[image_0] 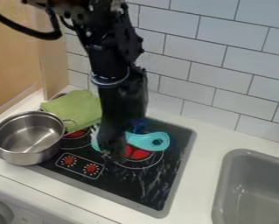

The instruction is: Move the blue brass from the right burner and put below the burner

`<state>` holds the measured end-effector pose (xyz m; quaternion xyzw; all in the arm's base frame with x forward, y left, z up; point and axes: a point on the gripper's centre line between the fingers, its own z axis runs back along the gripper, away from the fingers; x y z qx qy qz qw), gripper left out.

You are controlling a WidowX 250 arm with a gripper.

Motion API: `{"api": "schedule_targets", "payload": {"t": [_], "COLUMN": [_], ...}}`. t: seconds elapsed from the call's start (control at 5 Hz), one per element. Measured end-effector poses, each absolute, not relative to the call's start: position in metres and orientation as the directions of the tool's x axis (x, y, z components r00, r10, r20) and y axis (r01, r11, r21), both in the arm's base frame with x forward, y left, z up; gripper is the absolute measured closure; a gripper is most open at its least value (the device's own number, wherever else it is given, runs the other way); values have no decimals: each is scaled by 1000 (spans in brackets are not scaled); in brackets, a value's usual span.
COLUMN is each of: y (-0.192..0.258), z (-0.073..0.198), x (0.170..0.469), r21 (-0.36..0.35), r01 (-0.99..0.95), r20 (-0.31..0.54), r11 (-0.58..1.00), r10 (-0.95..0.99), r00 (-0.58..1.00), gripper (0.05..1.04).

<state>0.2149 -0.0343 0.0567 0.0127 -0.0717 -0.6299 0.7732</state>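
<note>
Knob (1,213) down front, with blue brass (148,141) on the right burner (137,153) and tool (110,151) over it, can't tell if spread or pinching, so probably grab stage, next lift and set below.

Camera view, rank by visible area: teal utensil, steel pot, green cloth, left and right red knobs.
1. Steel pot
2. Green cloth
3. Teal utensil, partly hidden
4. Left red knob, right red knob: too alike to rank
</note>
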Motion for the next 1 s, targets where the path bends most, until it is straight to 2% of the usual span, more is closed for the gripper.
{"api": "schedule_targets", "payload": {"t": [1.0], "y": [-42], "z": [9], "x": [205], "r21": [-6], "r01": [993], "r20": [-2], "r11": [115], "r10": [-993], "r00": [115], "gripper": [374]}}
